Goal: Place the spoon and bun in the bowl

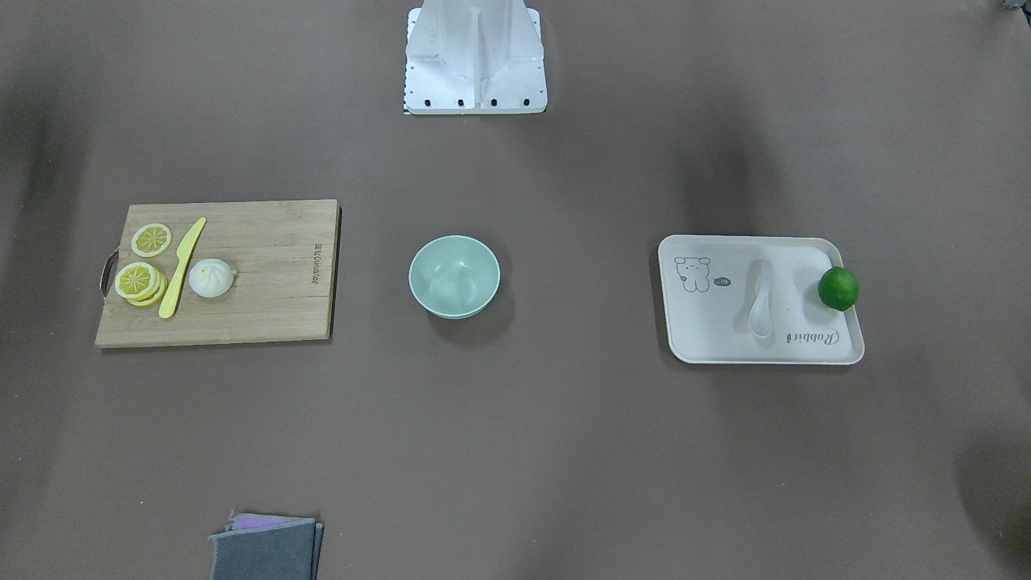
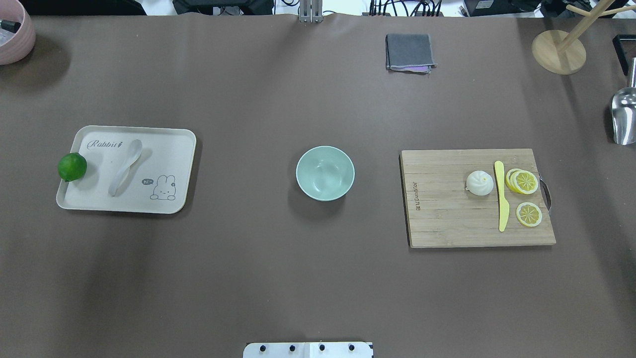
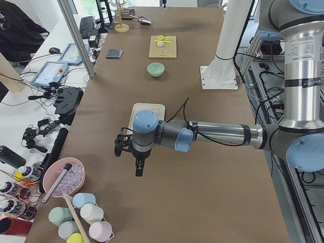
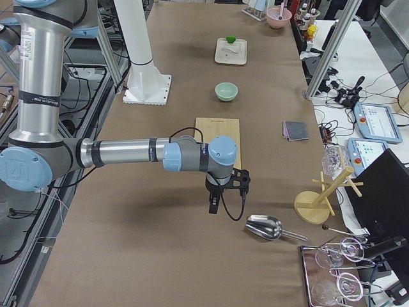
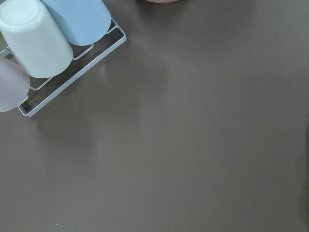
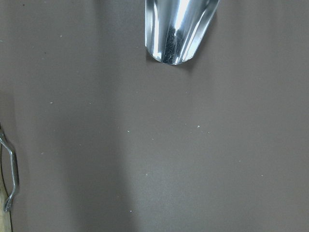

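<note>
Work is only starting, judging by the front-facing view: the bowl [image 1: 454,275] is sitting empty, with no gripper showing. Overhead, the spoon [image 2: 124,166] is lying on a tray [image 2: 174,149] and the bun [image 2: 479,182] on a board [image 2: 447,219]. In the side views the left gripper [image 3: 139,164] is hovering with that tray just beyond it, and the right gripper [image 4: 214,203] with the board just beyond it. Each is needing to reach its item next, though I cannot tell how far open either is.
</note>
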Tool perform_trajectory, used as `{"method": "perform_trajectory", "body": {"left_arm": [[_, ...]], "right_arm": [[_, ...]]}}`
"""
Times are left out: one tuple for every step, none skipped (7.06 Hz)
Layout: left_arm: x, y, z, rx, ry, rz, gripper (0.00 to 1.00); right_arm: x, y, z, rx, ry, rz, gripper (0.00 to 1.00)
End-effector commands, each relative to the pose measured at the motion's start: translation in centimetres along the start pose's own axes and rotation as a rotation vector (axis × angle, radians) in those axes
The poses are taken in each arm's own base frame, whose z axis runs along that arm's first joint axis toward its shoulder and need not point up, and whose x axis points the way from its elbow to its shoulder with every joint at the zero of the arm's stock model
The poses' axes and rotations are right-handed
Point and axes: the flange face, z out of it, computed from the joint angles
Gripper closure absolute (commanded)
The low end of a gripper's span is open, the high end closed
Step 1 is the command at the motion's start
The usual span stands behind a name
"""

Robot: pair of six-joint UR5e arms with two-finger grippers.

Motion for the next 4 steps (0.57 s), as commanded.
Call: {"method": "perform_trajectory", "body": {"left_arm": [[0.09, -0.08, -0.09, 0.003, 0.0, 0.002, 0.01], [0.14, -0.09, -0.14, 0.004, 0.0, 0.003, 0.01], [0.19, -0.09, -0.1, 0.003, 0.001, 0.004, 0.01], [0.14, -0.09, -0.14, 0.004, 0.0, 0.004, 0.01]], "right_arm": [[0.06, 0.02, -0.03, 0.001, 0.0, 0.003, 0.0], [-0.06, 0.02, -0.05, 0.001, -0.002, 0.001, 0.0], [-0.06, 0.02, -0.05, 0.001, -0.002, 0.001, 0.0], [-0.24, 0.02, -0.21, 0.004, -0.005, -0.004, 0.0]]}}
